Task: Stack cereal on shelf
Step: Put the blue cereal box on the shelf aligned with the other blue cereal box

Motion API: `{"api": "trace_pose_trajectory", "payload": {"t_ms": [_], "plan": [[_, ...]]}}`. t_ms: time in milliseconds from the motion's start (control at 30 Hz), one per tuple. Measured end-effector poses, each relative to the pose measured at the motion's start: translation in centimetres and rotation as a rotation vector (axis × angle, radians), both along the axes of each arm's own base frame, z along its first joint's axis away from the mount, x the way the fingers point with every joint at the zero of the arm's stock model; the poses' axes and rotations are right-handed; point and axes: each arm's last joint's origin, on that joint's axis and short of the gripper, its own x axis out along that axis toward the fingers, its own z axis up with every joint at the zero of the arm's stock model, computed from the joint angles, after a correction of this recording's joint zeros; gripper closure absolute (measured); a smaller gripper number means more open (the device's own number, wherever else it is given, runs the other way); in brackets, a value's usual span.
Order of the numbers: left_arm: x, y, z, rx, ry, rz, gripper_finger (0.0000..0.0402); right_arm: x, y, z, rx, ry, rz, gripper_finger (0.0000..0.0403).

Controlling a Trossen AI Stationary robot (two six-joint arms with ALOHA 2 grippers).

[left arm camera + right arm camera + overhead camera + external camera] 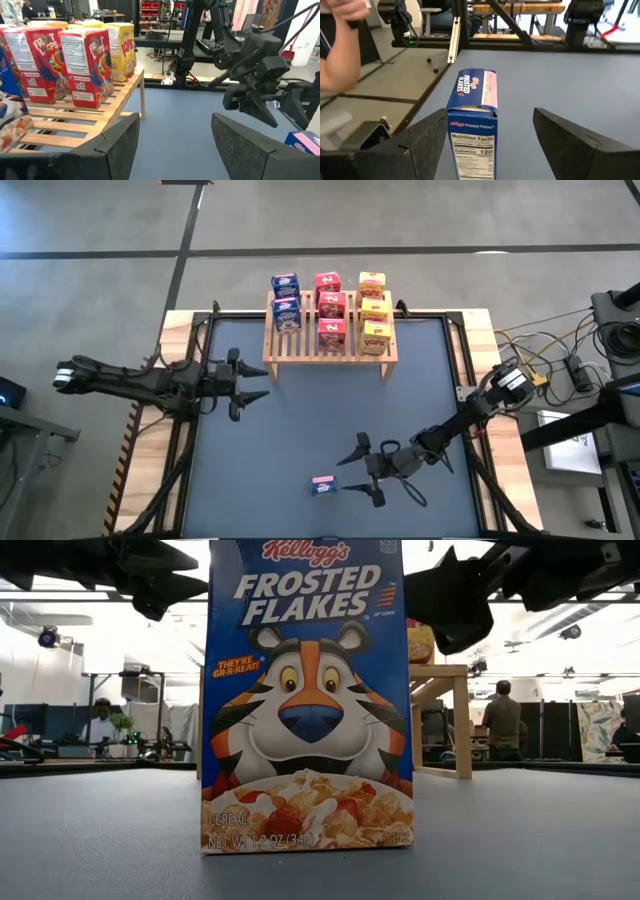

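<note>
The wooden slatted shelf (330,345) stands at the table's far middle. It holds two blue (286,300), three red (330,307) and three yellow (375,310) cereal boxes. A third blue Frosted Flakes box (322,486) stands upright on its bottom end near the table's front edge; it also shows in the low view (305,700). My right gripper (355,473) is open just right of this box, its fingers pointing at it; in the right wrist view the box (472,125) stands ahead between the open fingers, untouched. My left gripper (255,383) is open and empty, left of the shelf.
The blue mat (300,430) between the shelf and the lone box is bare. The shelf's front left slot (290,340) has no box. A person's arm (335,45) shows beyond the table's front edge. Cables and equipment (560,370) lie off the table's right side.
</note>
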Motion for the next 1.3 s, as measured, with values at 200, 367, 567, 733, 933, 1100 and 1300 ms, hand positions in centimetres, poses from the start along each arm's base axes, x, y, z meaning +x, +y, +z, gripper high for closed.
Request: {"api": "trace_pose_trajectory", "payload": {"t_ms": [200, 367, 567, 733, 933, 1100, 1300], "plan": [[1.0, -0.1, -0.4, -0.004, 0.012, 0.0, 0.0171, 0.1, 0.1, -0.8, 0.056, 0.033, -0.013, 0.0083], [1.8, -0.1, -0.8, -0.012, 0.027, 0.001, 0.0171, 1.2, 0.8, -1.3, 0.059, 0.036, -0.014, 0.0046], [2.4, -0.2, -1.3, -0.021, 0.054, 0.002, 0.0171, 2.8, 2.0, -2.1, 0.046, 0.038, -0.01, 0.0035], [2.7, -0.2, -1.6, -0.033, 0.068, 0.001, 0.0171, 3.8, 2.5, -3.6, 0.03, 0.069, -0.015, 0.0035], [3.3, -0.3, -2.2, -0.05, 0.096, -0.01, 0.0171, 4.4, 2.5, -4.7, 0.023, 0.094, -0.027, 0.0056], [3.7, -0.4, -2.5, -0.049, 0.107, -0.01, 0.0171, 4.4, 2.2, -4.8, 0.017, 0.118, -0.036, 0.0094], [4.5, -0.5, -2.9, -0.049, 0.102, -0.026, 0.0171, 4.3, 2.1, -4.0, -0.003, 0.115, -0.032, 0.0138]]}}
